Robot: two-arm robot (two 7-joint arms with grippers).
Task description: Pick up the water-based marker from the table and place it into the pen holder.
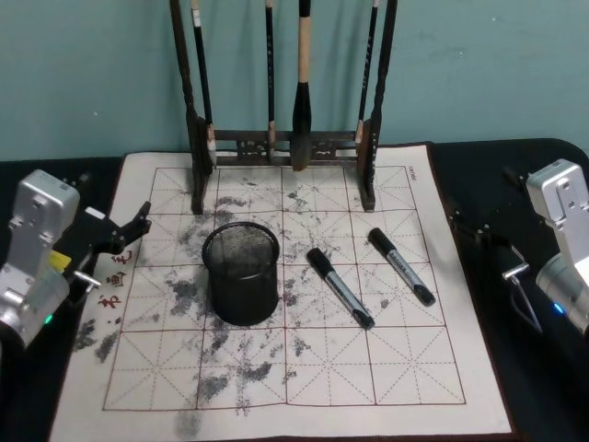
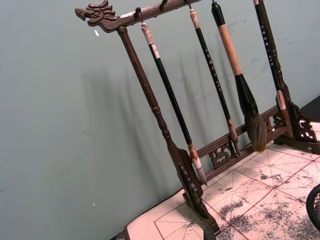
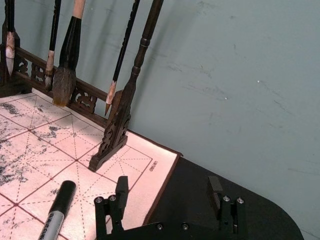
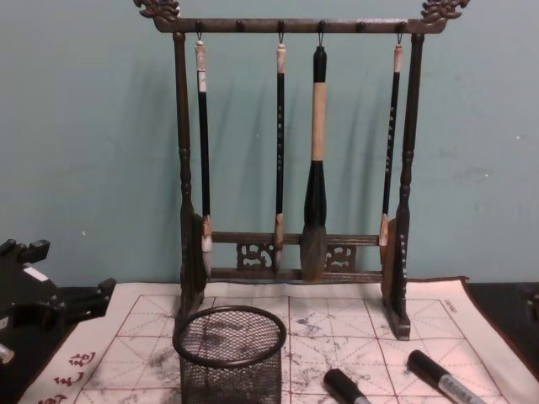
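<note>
Jaws stood open on left gripper (image 1: 132,230) and right gripper (image 3: 168,189); two black plastic markers (image 1: 340,286) lay right of the round black wire-mesh pen holder (image 1: 241,273).

Nothing can be read outright. Red characters (image 1: 121,259) run down the left margin of the mat (image 1: 414,368), and small print (image 3: 153,165) stands at its far right edge. The grey labels on the markers (image 1: 340,287) (image 1: 401,265) carry print too small to make out.
</note>
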